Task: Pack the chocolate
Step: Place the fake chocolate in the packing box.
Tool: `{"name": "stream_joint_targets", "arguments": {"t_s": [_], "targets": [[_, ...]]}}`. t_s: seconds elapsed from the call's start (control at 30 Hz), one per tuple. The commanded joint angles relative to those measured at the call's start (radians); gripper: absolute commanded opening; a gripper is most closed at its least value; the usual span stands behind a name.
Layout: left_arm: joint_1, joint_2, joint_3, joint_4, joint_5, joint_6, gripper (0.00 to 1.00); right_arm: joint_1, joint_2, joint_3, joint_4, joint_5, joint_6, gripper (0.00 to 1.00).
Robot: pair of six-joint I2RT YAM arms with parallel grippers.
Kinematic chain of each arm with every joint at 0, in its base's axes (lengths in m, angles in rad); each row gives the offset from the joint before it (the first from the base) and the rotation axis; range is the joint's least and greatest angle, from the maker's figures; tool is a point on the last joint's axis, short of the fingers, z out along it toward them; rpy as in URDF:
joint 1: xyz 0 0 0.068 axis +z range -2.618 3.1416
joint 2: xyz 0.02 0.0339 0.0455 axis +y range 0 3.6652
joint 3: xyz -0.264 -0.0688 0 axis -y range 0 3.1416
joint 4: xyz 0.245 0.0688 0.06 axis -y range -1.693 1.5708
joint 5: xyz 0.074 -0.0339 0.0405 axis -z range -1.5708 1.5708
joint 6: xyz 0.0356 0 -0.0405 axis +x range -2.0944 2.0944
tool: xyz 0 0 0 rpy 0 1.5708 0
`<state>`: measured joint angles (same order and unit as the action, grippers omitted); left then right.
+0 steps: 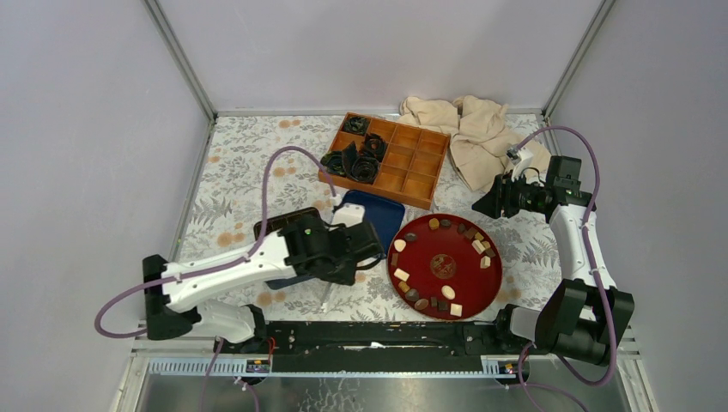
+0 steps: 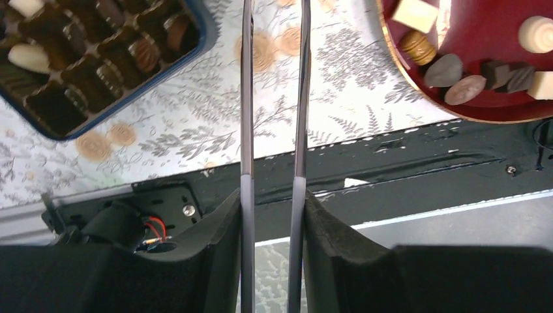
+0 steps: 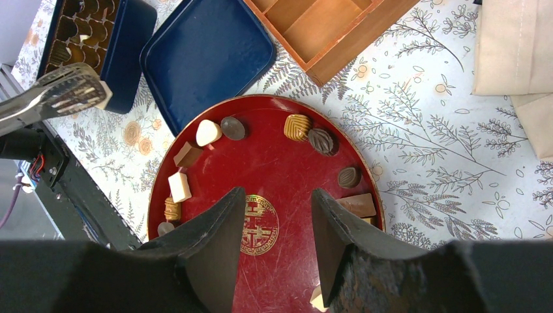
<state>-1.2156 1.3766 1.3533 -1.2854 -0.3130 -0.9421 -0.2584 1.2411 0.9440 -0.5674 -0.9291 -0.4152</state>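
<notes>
The chocolate [image 3: 298,127] lies in a loose ring round the rim of a glossy red plate [image 3: 274,163], and more pieces already sit in the moulded tray of the blue box [image 3: 127,45]. The left claw [image 2: 272,195] is clamped on thin metal tongs [image 2: 246,98], whose long blades run straight out from it over the tabletop [image 3: 424,130]. The box is off to one side of that line and the plate to the other. The blades stand slightly apart along their length, and in the right wrist view a cream piece seems pinched at their tip, just beside the box's corner. The right claw [image 3: 275,195] hangs just beyond the plate's edge with its jaws apart and empty, so it is nearer the loose pieces. The candies are small and smooth: ribbed ovals, square blocks and domes. I judge the tongs suit such pieces better than bare jaws.
</notes>
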Motion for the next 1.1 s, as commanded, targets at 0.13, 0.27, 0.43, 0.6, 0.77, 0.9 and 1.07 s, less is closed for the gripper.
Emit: {"name": "stream_joint_targets", "arguments": {"t_s": [0.13,0.27,0.43,0.6,0.77,0.9,1.07], "targets": [[0.009,-0.180,-0.097,-0.174,-0.057,-0.162,0.06,-0.007,-0.002,0.009,-0.005,-0.030,-0.014,0.49],[0.019,-0.286,-0.160,-0.173,-0.053,-0.207,0.05,-0.007,-0.001,0.009,-0.005,-0.031,-0.014,0.50],[0.032,-0.410,-0.221,-0.175,-0.037,-0.250,0.03,-0.007,-0.003,0.009,-0.005,-0.034,-0.012,0.49],[0.043,-0.494,-0.287,-0.176,-0.012,-0.271,0.02,-0.008,-0.003,0.008,-0.005,-0.036,-0.013,0.49],[0.060,-0.587,-0.334,-0.176,-0.004,-0.297,0.01,-0.008,-0.005,0.008,-0.005,-0.037,-0.013,0.49],[0.063,-0.644,-0.357,-0.176,-0.007,-0.323,0.01,-0.007,-0.003,0.009,-0.007,-0.040,-0.014,0.49],[0.065,-0.720,-0.401,-0.176,-0.006,-0.363,0.01,-0.007,-0.005,0.009,-0.008,-0.039,-0.014,0.49]]}}
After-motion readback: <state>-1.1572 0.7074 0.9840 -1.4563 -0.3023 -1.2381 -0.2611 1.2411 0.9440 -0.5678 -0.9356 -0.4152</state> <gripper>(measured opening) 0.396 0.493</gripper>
